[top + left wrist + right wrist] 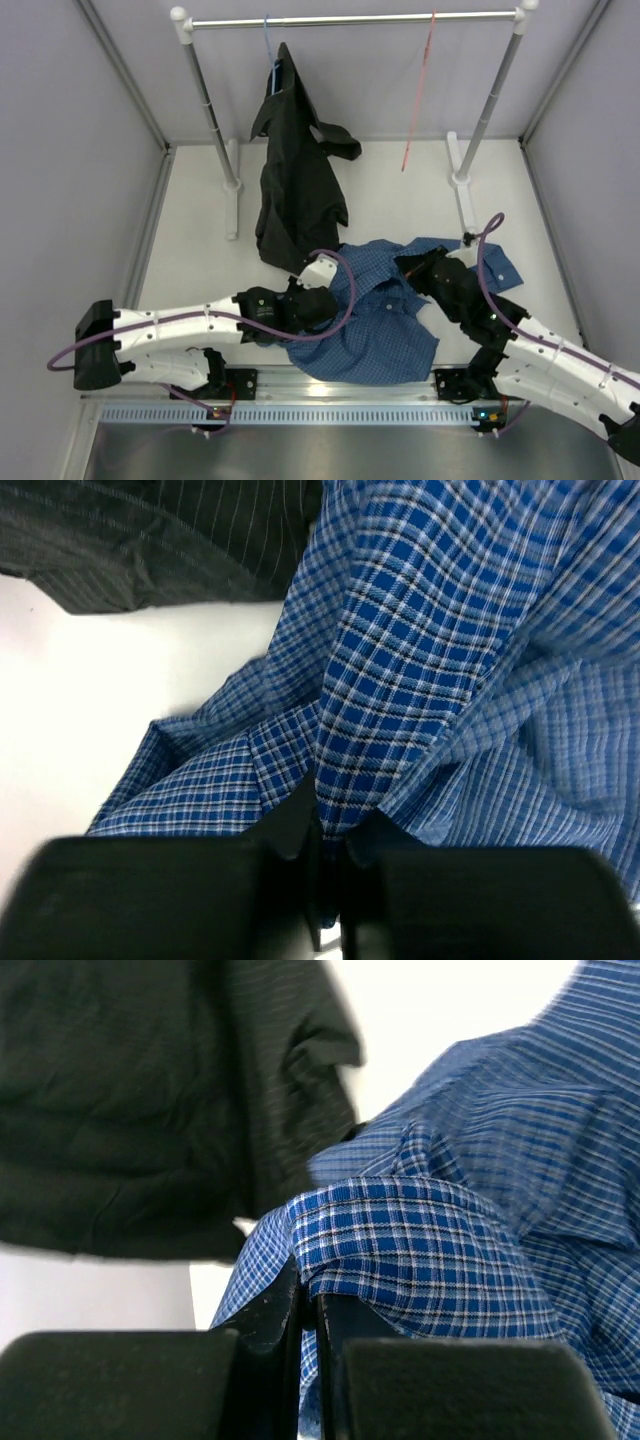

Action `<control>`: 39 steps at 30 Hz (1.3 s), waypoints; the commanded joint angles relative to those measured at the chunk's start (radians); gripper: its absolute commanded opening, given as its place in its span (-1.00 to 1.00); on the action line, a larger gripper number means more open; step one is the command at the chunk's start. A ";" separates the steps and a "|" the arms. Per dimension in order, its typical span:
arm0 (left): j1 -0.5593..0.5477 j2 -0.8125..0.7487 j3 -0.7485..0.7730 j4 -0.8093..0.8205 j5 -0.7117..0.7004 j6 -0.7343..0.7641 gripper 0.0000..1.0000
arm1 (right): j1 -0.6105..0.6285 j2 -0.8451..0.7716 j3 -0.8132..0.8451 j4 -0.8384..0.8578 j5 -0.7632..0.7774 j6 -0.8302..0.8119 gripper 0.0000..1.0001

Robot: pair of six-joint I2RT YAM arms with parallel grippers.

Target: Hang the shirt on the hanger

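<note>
Left tool (330, 818) and right tool (308, 1292) each clench a fold of the shirt (385, 335), crumpled at lower centre.

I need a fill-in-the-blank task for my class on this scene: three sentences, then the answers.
1. The left claw and right claw are both ____ on the checked shirt.
2. The blue hanger carries a shirt coloured ____.
3. The pink-red hanger hangs on the rail carrying ____.
Answers: shut; black; nothing.
</note>
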 commanded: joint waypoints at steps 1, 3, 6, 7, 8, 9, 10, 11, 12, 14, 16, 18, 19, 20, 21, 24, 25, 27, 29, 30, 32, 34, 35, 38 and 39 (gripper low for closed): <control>0.000 0.011 0.061 0.168 -0.078 -0.112 -0.75 | -0.006 0.037 0.055 -0.096 0.142 0.244 -1.00; 0.000 0.002 0.096 0.121 -0.133 -0.136 0.18 | -0.006 0.120 0.138 -0.151 0.176 0.254 -1.00; -0.001 -0.045 0.148 0.117 -0.145 -0.139 0.96 | -0.006 0.229 0.242 -0.211 0.197 0.260 -1.00; -0.009 -0.052 0.159 0.118 -0.142 -0.138 0.96 | -0.006 0.253 0.262 -0.211 0.203 0.251 -1.00; -0.020 -0.053 0.179 0.118 -0.142 -0.138 0.96 | -0.008 0.297 0.299 -0.211 0.206 0.246 -1.00; -0.035 -0.049 0.184 0.121 -0.164 -0.138 0.96 | -0.010 0.321 0.315 -0.211 0.209 0.243 -1.00; -0.079 -0.042 0.191 0.123 -0.190 -0.135 0.96 | -0.010 0.339 0.345 -0.211 0.209 0.238 -1.00; -0.107 -0.017 0.196 0.123 -0.216 -0.129 0.96 | -0.011 0.376 0.361 -0.211 0.209 0.235 -1.00; -0.130 0.000 0.207 0.126 -0.263 -0.122 0.96 | -0.016 0.393 0.376 -0.211 0.208 0.226 -1.00; -0.197 0.042 0.213 0.150 -0.312 -0.115 0.96 | -0.019 0.428 0.414 -0.210 0.205 0.212 -1.00; -0.208 0.100 0.211 0.184 -0.331 -0.128 0.92 | -0.019 0.439 0.433 -0.211 0.203 0.200 -1.00; -0.207 0.141 0.201 0.224 -0.346 -0.133 0.85 | -0.019 0.445 0.437 -0.208 0.205 0.189 -1.00; -0.201 0.152 0.187 0.245 -0.372 -0.145 0.82 | -0.019 0.444 0.439 -0.202 0.202 0.180 -1.00; -0.190 0.165 0.178 0.290 -0.389 -0.153 0.63 | -0.019 0.441 0.440 -0.201 0.200 0.174 -1.00; -0.169 0.190 0.172 0.305 -0.382 -0.164 0.51 | -0.017 0.436 0.444 -0.192 0.194 0.140 -1.00; -0.089 0.238 0.176 0.312 -0.325 -0.236 0.36 | -0.017 0.421 0.442 -0.175 0.183 0.114 -1.00; -0.086 0.272 0.181 0.310 -0.334 -0.257 0.36 | -0.017 0.416 0.437 -0.162 0.182 0.099 -1.00; -0.080 0.303 0.185 0.321 -0.336 -0.264 0.36 | -0.019 0.407 0.437 -0.149 0.176 0.067 -1.00; -0.061 0.347 0.193 0.334 -0.310 -0.264 0.33 | -0.017 0.405 0.445 -0.139 0.168 0.054 -1.00; -0.049 0.361 0.193 0.351 -0.307 -0.274 0.23 | -0.017 0.405 0.447 -0.139 0.168 0.054 -1.00; -0.035 0.401 0.192 0.351 -0.300 -0.294 0.17 | -0.019 0.401 0.447 -0.139 0.166 0.051 -1.00; -0.032 0.418 0.188 0.347 -0.314 -0.326 0.05 | -0.019 0.395 0.445 -0.109 0.151 0.021 -1.00; -0.030 0.428 0.182 0.350 -0.319 -0.342 0.04 | -0.017 0.395 0.444 -0.098 0.145 0.007 -1.00; -0.032 0.464 0.191 0.350 -0.352 -0.363 -0.10 | -0.019 0.396 0.447 -0.090 0.127 -0.018 -1.00; -0.030 0.471 0.204 0.347 -0.372 -0.366 -0.29 | -0.019 0.396 0.447 -0.090 0.123 -0.024 -1.00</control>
